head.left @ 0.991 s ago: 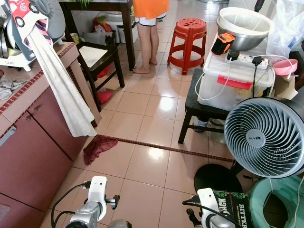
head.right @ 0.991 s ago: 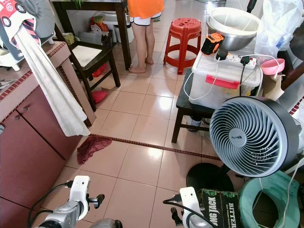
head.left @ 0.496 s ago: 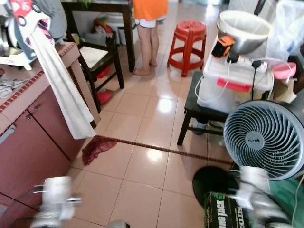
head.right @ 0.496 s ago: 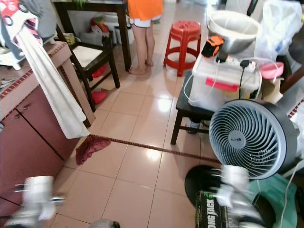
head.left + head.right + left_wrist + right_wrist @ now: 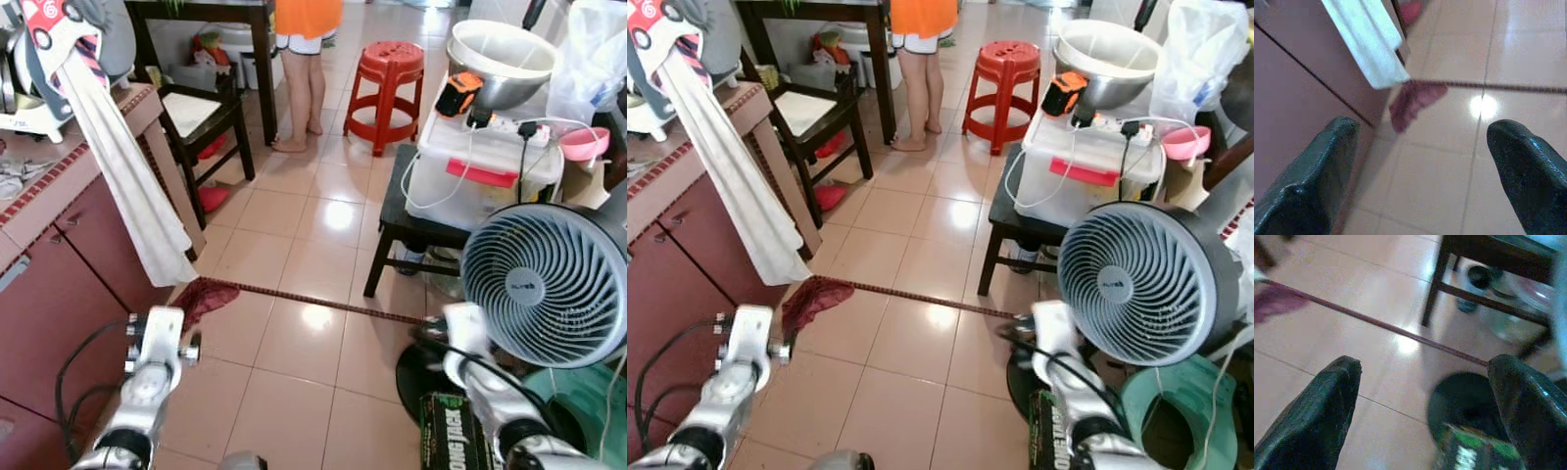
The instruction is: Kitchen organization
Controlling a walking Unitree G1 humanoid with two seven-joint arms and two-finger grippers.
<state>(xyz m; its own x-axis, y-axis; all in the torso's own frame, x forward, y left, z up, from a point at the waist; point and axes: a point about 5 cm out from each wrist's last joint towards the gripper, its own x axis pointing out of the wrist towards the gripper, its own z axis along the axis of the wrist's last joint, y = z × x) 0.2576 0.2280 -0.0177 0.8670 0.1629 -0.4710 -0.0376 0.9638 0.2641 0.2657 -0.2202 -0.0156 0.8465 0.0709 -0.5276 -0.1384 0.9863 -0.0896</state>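
both arms are up in front of us w/ nothing held. left gripper (image 5: 1420, 171) has fingers spread wide, aimed down at the dark red rag (image 5: 1413, 100) on the floor tiles (image 5: 294, 343) just beside the maroon cabinet (image 5: 59, 294); we judge that's the stray item to tidy. right gripper (image 5: 1425, 411) is wide too, empty, over the fan's black base (image 5: 1464, 401).

the rag lies right under the white towel (image 5: 122, 176) hanging off the counter (image 5: 39, 186), so prob. dropped from there.

counts: 1 rag, 1 towel, 1 fan (image 5: 539, 284), 1 red stool (image 5: 392, 69), 1 dark chair (image 5: 201, 117), 1 clear bin (image 5: 480, 176) on a low table, 1 person (image 5: 304, 59) standing far back.
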